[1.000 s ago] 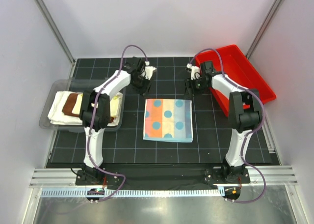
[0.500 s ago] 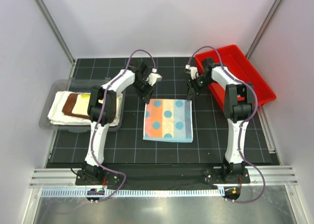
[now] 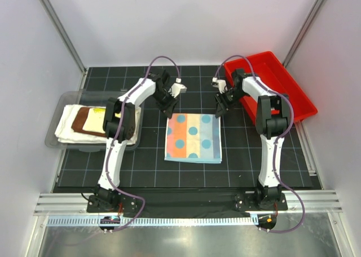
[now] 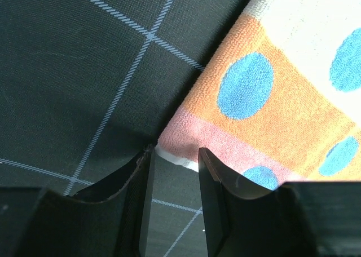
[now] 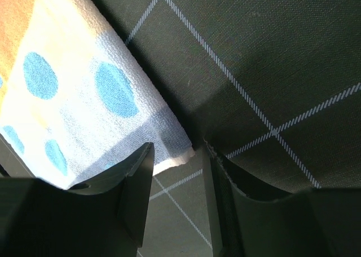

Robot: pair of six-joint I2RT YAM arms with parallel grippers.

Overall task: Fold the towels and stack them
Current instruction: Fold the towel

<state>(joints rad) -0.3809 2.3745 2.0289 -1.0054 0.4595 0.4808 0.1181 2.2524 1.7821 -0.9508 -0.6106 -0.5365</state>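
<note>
The pastel multicoloured towel point(image 3: 193, 137) with blue dots lies flat on the black mat in the middle. My left gripper point(image 3: 170, 111) is open right at its far left corner point(image 4: 169, 147), which lies between the fingertips. My right gripper point(image 3: 219, 111) is open at the far right corner point(image 5: 177, 153), also between the fingertips. The cream-white towel point(image 3: 69, 127), the brown square point(image 3: 84, 120) on it and a strip of the yellow one point(image 3: 110, 120) lie stacked in the clear bin at the left, partly hidden by my left arm.
A clear plastic bin point(image 3: 58, 105) stands at the left edge of the mat. A red bin point(image 3: 287, 82) stands at the back right, close behind my right arm. The gridded black mat point(image 3: 186, 172) covers the table.
Both grippers have come down and inward onto the far corners of the pastel towel. The towel has not moved.
</note>
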